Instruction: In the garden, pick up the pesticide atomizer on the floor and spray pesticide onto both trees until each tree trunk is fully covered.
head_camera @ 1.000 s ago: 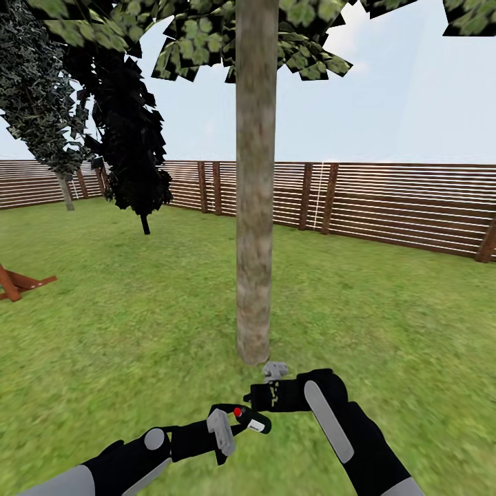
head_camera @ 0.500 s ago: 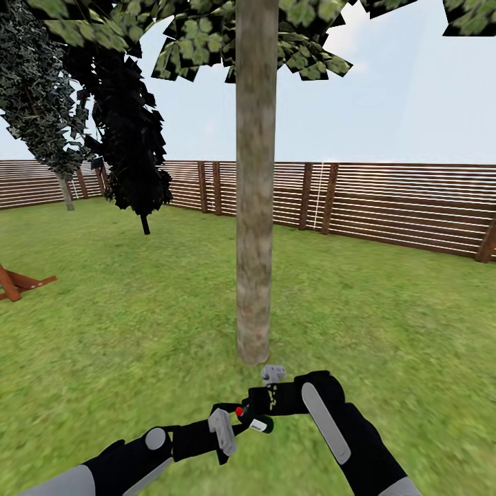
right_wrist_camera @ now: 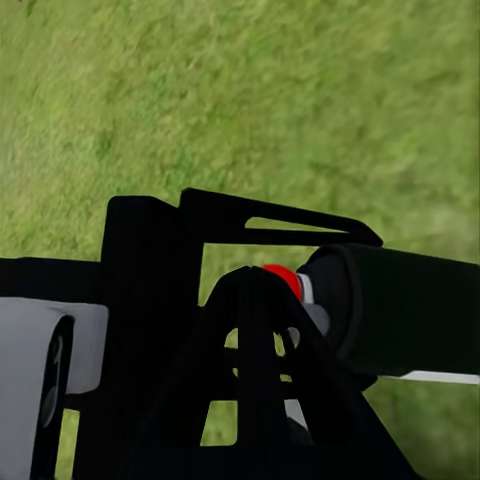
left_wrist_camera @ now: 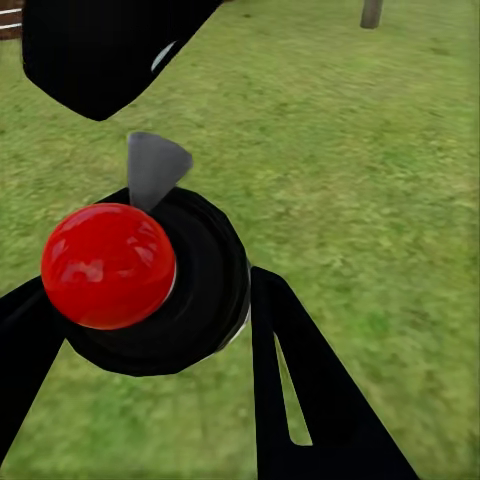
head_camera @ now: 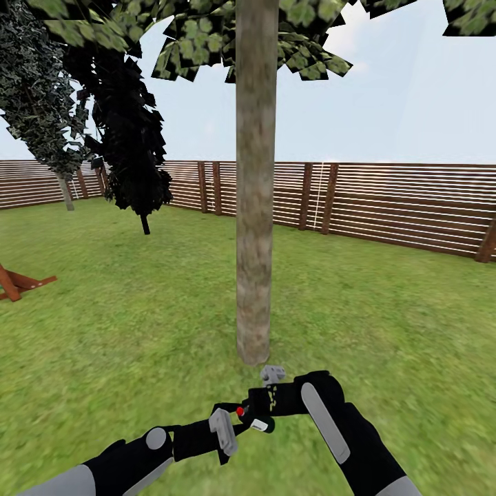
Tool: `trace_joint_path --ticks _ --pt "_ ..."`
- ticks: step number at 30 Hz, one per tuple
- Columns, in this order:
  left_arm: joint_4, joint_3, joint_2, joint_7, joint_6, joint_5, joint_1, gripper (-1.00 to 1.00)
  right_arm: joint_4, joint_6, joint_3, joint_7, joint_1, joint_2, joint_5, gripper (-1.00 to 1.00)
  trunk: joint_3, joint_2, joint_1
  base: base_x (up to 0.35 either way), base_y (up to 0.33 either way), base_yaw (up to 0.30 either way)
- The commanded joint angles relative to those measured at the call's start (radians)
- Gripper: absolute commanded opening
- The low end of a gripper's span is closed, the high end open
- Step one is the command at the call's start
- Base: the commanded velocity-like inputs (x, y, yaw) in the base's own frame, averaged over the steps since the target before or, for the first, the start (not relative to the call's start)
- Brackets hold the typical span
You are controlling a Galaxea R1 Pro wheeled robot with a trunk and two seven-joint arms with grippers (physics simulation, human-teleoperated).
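I'm standing on the grass lawn [head_camera: 386, 324], and straight ahead of me rises the tree trunk [head_camera: 255, 207], a mottled grey-brown column going up into flat green leaves [head_camera: 207, 41]. Behind it runs the brown slatted fence [head_camera: 386, 200]; off to my left stand a dark narrow tree [head_camera: 131, 138] and a reddish wooden frame [head_camera: 17, 282] low on the grass.

My left gripper [head_camera: 231, 426] is clamped around the pesticide atomizer [head_camera: 251, 419], the only container I have here. It's a small dark bottle with a red button on its cap and a pale label, held low in front of me, just short of the foot of the trunk. I can't see through its body, so what's inside it I can't tell.

From my left wrist, the atomizer's round black cap and glossy red button [left_wrist_camera: 108, 265] sit right between my two black fingers [left_wrist_camera: 300, 390], which close on its sides, with grass beyond.

My right gripper [head_camera: 265, 398] is right up against the atomizer, next to the left one. From my right wrist I see the dark bottle [right_wrist_camera: 400, 310] and the red button [right_wrist_camera: 283, 279] just past my fingers [right_wrist_camera: 250, 340], but whether these jaws are pinching it or merely beside it, I can't tell.
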Motion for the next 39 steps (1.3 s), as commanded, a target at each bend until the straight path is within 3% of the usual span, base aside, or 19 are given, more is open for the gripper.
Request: trace_joint_path --ticks 1,16,39 --pt "0.0 -0.006 0.001 -0.002 -0.002 0.011 -0.002 -1.0 0.001 0.003 0.0 0.009 -0.001 0.001 0.01 -1.0 -0.002 -0.002 0.0 0.0 0.0 0.0" --pt "-0.033 -0.006 0.001 -0.001 -0.001 0.01 -0.002 -1.0 0.023 0.003 0.003 0.009 -0.002 0.015 0.012 -1.0 -0.002 -0.002 0.0 0.0 0.0 0.0" --pt "-0.024 -0.006 0.001 0.0 -0.001 0.011 -0.002 -1.0 0.009 0.003 -0.003 0.009 -0.002 0.005 0.013 -1.0 -0.002 -0.002 0.0 0.0 0.0 0.0"
